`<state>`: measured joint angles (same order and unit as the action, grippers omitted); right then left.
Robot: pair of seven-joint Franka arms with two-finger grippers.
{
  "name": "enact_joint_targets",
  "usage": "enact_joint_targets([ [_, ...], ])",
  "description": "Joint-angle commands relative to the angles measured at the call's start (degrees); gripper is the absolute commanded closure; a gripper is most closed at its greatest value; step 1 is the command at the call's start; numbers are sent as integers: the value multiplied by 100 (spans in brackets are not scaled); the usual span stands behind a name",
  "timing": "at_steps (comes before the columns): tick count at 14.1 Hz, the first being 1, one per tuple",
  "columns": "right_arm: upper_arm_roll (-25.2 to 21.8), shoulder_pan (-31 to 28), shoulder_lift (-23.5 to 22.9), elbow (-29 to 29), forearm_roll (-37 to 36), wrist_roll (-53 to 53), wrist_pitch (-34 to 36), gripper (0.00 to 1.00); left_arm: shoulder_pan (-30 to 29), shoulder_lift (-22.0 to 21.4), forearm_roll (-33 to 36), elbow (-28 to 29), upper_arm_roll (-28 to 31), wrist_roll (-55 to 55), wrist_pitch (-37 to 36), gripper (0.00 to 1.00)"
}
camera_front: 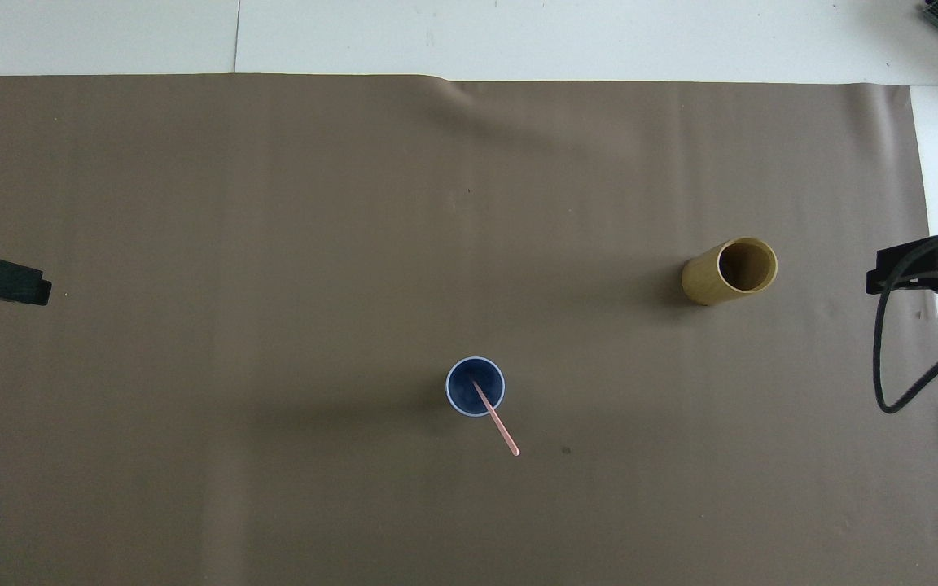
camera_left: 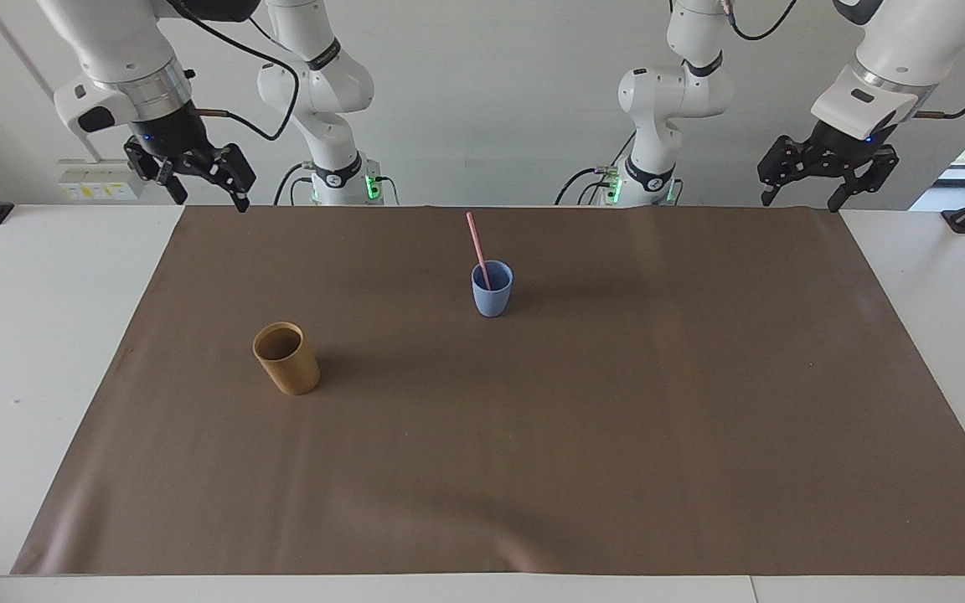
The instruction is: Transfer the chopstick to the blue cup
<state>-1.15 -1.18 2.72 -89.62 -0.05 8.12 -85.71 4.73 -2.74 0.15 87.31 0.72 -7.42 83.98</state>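
The blue cup [camera_left: 492,291] [camera_front: 475,387] stands upright on the brown mat, nearer to the robots than the tan cup. A pale pink chopstick [camera_left: 477,244] [camera_front: 498,427] stands in it, its top leaning toward the robots and the right arm's end. My right gripper [camera_left: 208,189] hangs open and empty high over the middle of the mat's side at the right arm's end. My left gripper [camera_left: 799,199] hangs open and empty high over the middle of the mat's side at the left arm's end. Both are well away from the cups.
A tan-brown cylindrical cup [camera_left: 286,358] [camera_front: 731,270] stands empty on the brown mat [camera_left: 583,435], toward the right arm's end. A black cable [camera_front: 896,342] loops from the right arm over the mat's edge. White table surrounds the mat.
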Motion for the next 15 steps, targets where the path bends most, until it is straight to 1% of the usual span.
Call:
enact_joint_targets([
  [1,-209,292,52,-142,-12,-152,-60,0,-78,-131,108,163,-63,-93,39,0],
  [2,-219,320,114,-274,-48,-231,-112,0,-78,-139,108,155,-63,-93,39,0],
  [4,-210,285,123,-293,-57,-328,-165,0,-78,-131,108,163,-63,-102,39,0],
  [11,-131,215,71,-214,-4,-302,-166,0,-78,-140,108,155,-63,-102,39,0],
  [13,-131,215,36,-100,-65,-328,-26,0,-78,-140,108,155,-63,-102,39,0],
  [15,-122,267,35,-99,-101,-311,-33,0,-78,-140,108,155,-63,-102,39,0],
])
